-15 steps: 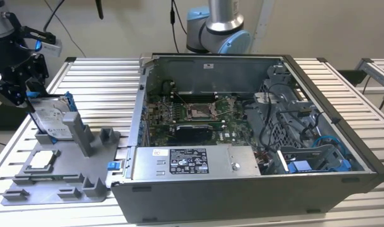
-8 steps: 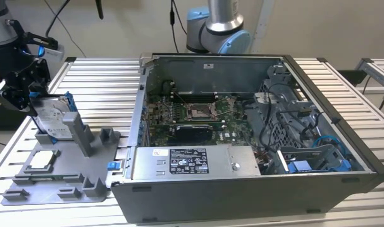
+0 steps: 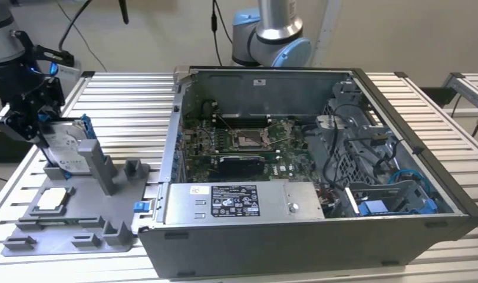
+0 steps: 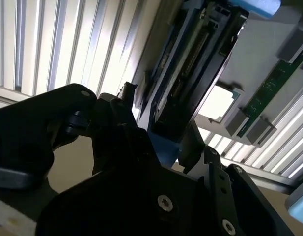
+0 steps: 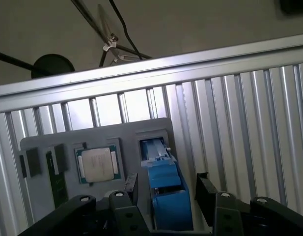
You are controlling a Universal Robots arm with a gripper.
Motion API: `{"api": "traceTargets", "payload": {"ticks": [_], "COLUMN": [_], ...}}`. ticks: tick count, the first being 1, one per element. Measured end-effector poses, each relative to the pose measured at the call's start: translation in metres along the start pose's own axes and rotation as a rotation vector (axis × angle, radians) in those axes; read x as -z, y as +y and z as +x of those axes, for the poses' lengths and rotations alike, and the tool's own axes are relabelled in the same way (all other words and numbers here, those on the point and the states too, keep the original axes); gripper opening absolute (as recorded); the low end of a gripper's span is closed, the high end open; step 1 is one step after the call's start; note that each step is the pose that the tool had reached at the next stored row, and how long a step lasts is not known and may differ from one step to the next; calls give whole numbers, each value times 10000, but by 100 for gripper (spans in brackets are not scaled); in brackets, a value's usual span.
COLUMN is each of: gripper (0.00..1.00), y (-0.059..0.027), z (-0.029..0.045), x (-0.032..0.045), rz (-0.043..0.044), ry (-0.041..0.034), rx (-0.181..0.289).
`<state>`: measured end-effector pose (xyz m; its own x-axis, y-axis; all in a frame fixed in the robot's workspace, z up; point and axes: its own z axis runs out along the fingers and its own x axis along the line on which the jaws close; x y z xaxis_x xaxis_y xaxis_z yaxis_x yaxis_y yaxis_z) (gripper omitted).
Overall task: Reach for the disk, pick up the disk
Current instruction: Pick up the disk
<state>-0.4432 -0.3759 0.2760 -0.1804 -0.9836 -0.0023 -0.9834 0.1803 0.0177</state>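
Note:
The disk (image 3: 66,145) stands on edge in a slot of the grey fixture plate (image 3: 73,231) at the exterior view's left, silver with a blue bracket (image 3: 85,125). My gripper (image 3: 42,118) comes in over its upper end. In the first wrist view the disk (image 5: 167,196) appears edge-on, blue, between my two black fingers (image 5: 131,189). My gripper (image 5: 168,191) is open, with a small gap on each side of the disk. The second wrist view shows the disk's connector edge (image 4: 195,69) just beyond the fingers (image 4: 125,101).
A small square silver chip (image 5: 98,164) sits in the fixture beside the disk, also seen as the chip (image 3: 52,200). An open computer case (image 3: 302,177) takes up the middle and right of the slatted table (image 3: 128,100). Another arm's base (image 3: 270,35) stands behind it.

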Motion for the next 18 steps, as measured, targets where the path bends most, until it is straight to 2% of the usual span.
{"api": "traceTargets", "payload": {"ticks": [12,18], "gripper": [100,100], "y": [-2,-2], "z": [0,-1], "x": [-90,-101], "rz": [-2,-13], "ry": [4,-73], "rx": [344,464]}}
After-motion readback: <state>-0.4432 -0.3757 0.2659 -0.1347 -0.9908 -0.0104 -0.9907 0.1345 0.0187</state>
